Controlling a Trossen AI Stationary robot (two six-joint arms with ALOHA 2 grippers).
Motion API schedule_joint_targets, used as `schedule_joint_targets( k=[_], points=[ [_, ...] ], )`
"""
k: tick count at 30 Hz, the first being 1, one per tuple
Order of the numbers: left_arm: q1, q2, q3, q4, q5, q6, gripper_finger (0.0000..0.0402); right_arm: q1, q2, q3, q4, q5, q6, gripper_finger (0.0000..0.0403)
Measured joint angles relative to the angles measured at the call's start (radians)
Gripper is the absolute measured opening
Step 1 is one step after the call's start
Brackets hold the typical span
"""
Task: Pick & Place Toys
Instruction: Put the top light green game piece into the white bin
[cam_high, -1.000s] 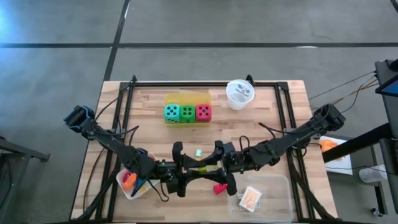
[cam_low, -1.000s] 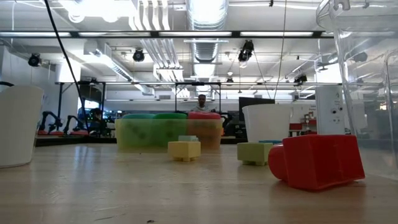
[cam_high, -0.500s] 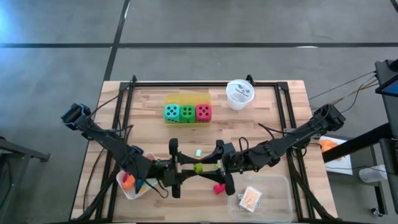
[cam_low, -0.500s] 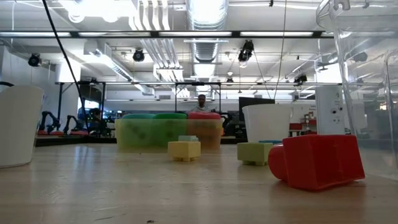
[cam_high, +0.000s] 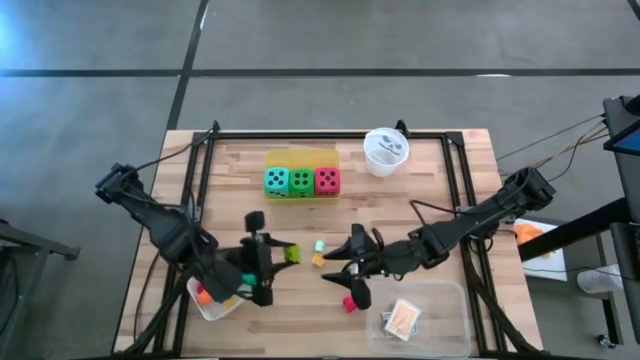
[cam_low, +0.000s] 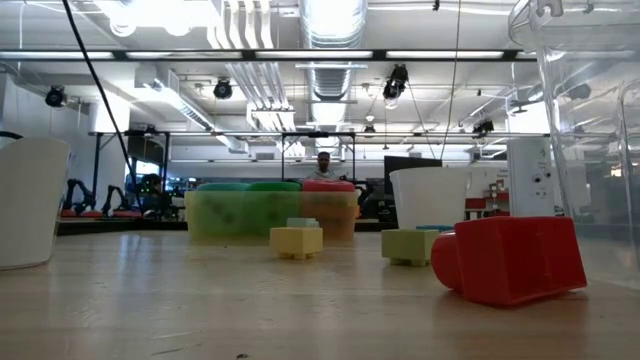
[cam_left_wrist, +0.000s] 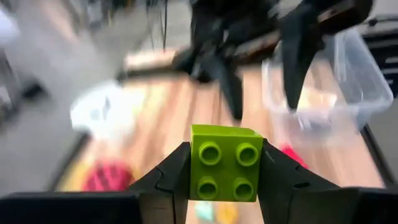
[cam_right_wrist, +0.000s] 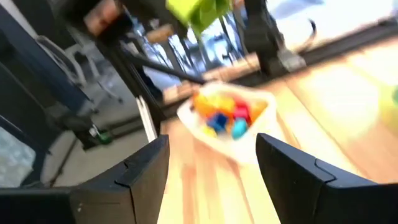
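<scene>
My left gripper (cam_high: 278, 256) is at the table's near middle, shut on a lime-green four-stud block (cam_left_wrist: 225, 163), also seen in the high view (cam_high: 291, 255). My right gripper (cam_high: 330, 270) faces it from the right, open and empty (cam_right_wrist: 211, 174). A yellow block (cam_high: 316, 261) and a small teal block (cam_high: 319, 245) lie on the table between the grippers. A red block (cam_high: 350, 303) lies on its side nearer the front edge. Teal, green and red dice (cam_high: 301, 181) sit in a yellow tray at the back. My left gripper pinches the green block by two opposite side walls (cam_left_wrist: 194, 168) between its two fingers (cam_left_wrist: 171, 177). The fingers come level from the table's left. The block's studded top faces back at the wrist camera, and it is lifted clear of the table.
A white tray (cam_high: 203, 305) with several blocks stands at the near left below my left arm. A clear tray (cam_high: 450, 300) holding cards (cam_high: 402, 317) stands at the near right. A round white cup (cam_high: 386, 150) stands at the back right. A pale green block (cam_low: 410, 245) shows in the low view.
My left gripper has drawn back toward the table's left edge with the green block, away from my right gripper, and has turned. The block has gone with it, clear of the table. My right gripper has stayed near the middle and has turned a little.
</scene>
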Motion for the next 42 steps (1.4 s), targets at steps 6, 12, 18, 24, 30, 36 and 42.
schedule_joint_targets(
  k=[6,12,18,24,30,36,42],
  points=[
    [0.000,-0.002,0.065,-0.457,0.147,-0.545,0.0127,0.007,0.000,-0.058,-0.072,-0.001,0.059,0.0235],
    [-0.017,0.006,0.013,-0.741,0.409,-0.969,0.0127,0.008,0.000,-0.161,-0.018,-0.002,0.109,0.0235],
    [-0.062,0.007,-0.100,-0.732,0.558,-1.070,0.0127,0.008,0.000,-0.235,0.053,-0.001,0.121,0.0235],
    [-0.105,0.008,-0.200,-0.646,0.640,-1.110,0.0127,0.008,0.000,-0.267,0.083,-0.005,0.155,0.0235],
    [-0.121,0.008,-0.303,-0.513,0.713,-1.119,0.0127,0.008,0.000,-0.263,0.085,-0.004,0.154,0.0235],
    [-0.121,0.008,-0.406,-0.411,0.753,-1.127,0.0127,0.008,0.000,-0.261,0.086,-0.004,0.138,0.0235],
    [-0.121,0.008,-0.474,-0.337,0.756,-1.119,0.0127,0.008,0.000,-0.261,0.086,-0.004,0.131,0.0235]
  ],
)
